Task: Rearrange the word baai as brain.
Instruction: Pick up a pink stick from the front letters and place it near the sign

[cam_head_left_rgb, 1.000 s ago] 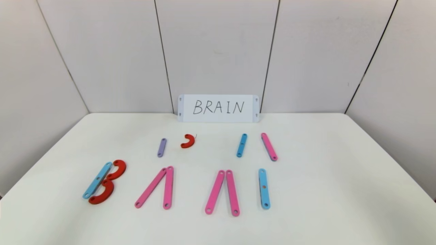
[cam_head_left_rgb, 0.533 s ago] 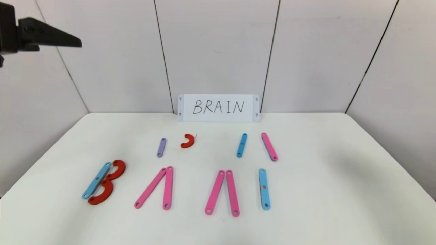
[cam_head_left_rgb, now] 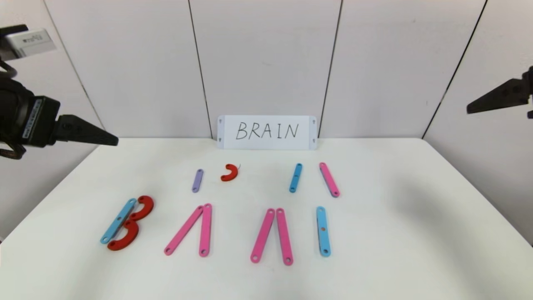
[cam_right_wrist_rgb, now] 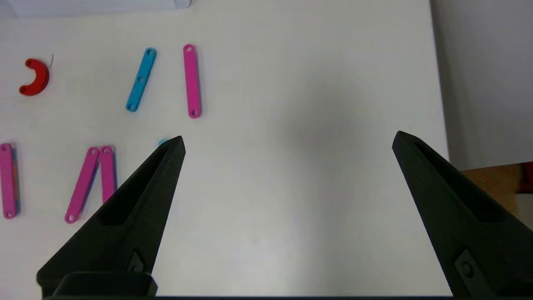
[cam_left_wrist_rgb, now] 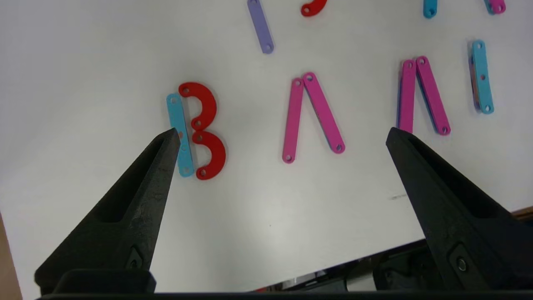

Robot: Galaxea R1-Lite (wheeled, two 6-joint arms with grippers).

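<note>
The word baai (cam_head_left_rgb: 205,229) lies in a row near the table's front. Its B is a blue strip (cam_head_left_rgb: 118,221) with two red curves (cam_head_left_rgb: 141,207). Two pairs of pink strips (cam_head_left_rgb: 262,235) form peaks without crossbars, and a blue strip (cam_head_left_rgb: 322,231) makes the I. My left gripper (cam_head_left_rgb: 102,140) hovers open high over the table's left edge, above the B (cam_left_wrist_rgb: 199,129); in the left wrist view the left gripper (cam_left_wrist_rgb: 282,131) holds nothing. My right gripper (cam_head_left_rgb: 472,109) hangs open at the far right; in its wrist view the right gripper (cam_right_wrist_rgb: 288,136) is over bare table.
Behind the row lie loose pieces: a purple strip (cam_head_left_rgb: 197,180), a small red curve (cam_head_left_rgb: 230,172), a short blue strip (cam_head_left_rgb: 295,178) and a pink strip (cam_head_left_rgb: 329,179). A white card (cam_head_left_rgb: 266,132) reading BRAIN leans on the back wall. The table's (cam_head_left_rgb: 437,216) right side is bare.
The left gripper entered at the upper left and has since dropped lower. The right gripper has just appeared at the right edge. No piece has moved.
</note>
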